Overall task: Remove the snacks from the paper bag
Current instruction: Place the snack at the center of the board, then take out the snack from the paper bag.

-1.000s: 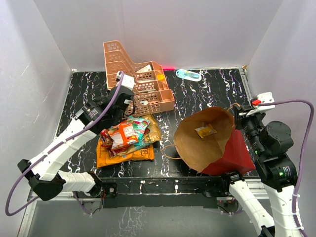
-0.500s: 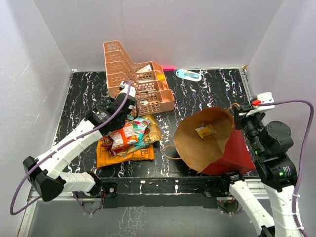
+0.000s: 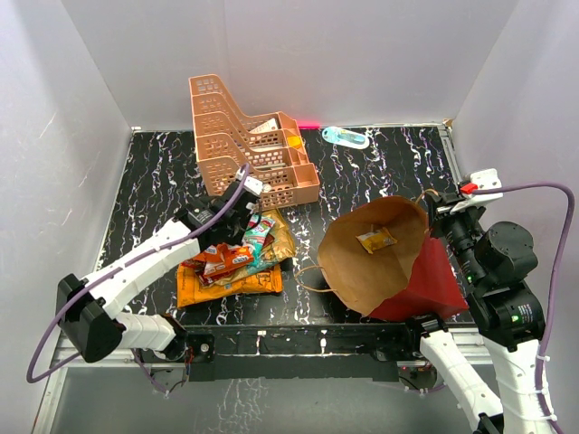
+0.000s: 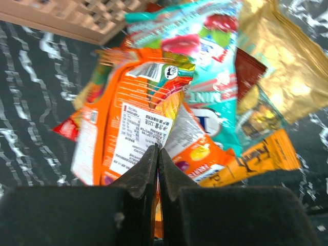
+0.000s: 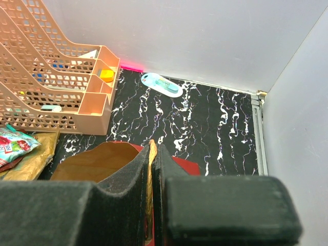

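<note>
Left gripper (image 4: 157, 149), jaws closed and empty, has descended from beside the peach rack (image 3: 262, 154) and now hangs directly above the orange packet (image 4: 128, 128) on the snack pile (image 3: 237, 262). Right gripper (image 5: 152, 148) remains clamped on the paper bag (image 3: 362, 271) handle. 1 yellow packet (image 3: 375, 240) lies inside the bag, to that gripper's left.

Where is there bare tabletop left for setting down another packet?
Two patches: the left strip of table between the wall and the rack, and the back right, bordered by the flat light-blue item, rack and bag. Crowded: the snack pile under the left tool, and the narrow gap between pile and bag.
</note>
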You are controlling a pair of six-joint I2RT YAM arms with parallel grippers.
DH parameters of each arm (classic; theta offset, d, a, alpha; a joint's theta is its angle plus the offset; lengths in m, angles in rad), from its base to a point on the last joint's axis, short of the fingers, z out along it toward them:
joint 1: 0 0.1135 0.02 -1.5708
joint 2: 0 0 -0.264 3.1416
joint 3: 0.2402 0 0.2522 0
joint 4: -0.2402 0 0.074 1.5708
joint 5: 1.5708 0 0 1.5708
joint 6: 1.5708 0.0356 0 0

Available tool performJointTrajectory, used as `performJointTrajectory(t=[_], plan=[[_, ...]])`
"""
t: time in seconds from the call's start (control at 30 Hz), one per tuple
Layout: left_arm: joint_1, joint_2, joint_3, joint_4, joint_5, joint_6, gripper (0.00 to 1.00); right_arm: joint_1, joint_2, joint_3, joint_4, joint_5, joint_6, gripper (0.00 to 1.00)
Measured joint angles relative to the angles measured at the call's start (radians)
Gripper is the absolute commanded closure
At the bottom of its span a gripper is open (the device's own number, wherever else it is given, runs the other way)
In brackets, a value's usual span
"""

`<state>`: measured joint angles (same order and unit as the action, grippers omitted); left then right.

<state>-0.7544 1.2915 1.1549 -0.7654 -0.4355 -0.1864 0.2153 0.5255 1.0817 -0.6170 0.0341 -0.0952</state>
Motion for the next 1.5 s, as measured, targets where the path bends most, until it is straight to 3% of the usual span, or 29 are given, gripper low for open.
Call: performJointTrajectory(t=[0.2,0.43,0.73,1.03,1.27,1.4,1.5], plan=[[0.000,0.015,-0.077,0.045,0.167,-0.067,1.00,0.000,0.000,0.000,0.000,-0.008,0.004,0.92],[0.000,0.060,-0.093,0.076,0.238,-0.140,1.00,0.000,0.000,0.000,0.000,-0.007,0.011,0.92],[0.000,0.070,-0.055,0.027,0.214,-0.201,0.62,0.000,-0.001,0.000,0.000,-0.007,0.010,0.92],[0.000,0.065,0.036,-0.021,0.231,-0.200,0.47,0.000,-0.001,0.000,-0.001,-0.013,0.009,0.92],[-0.008,-0.013,0.094,0.071,0.369,-0.169,0.36,0.000,-0.022,-0.027,0.002,-0.092,-0.016,0.92],[-0.122,-0.062,0.067,0.246,0.433,-0.145,0.38,0.000,-0.067,-0.060,0.001,-0.199,-0.047,0.92],[-0.309,-0.068,0.009,0.445,0.438,-0.109,0.50,0.000,-0.103,-0.080,0.000,-0.278,-0.061,0.92]])
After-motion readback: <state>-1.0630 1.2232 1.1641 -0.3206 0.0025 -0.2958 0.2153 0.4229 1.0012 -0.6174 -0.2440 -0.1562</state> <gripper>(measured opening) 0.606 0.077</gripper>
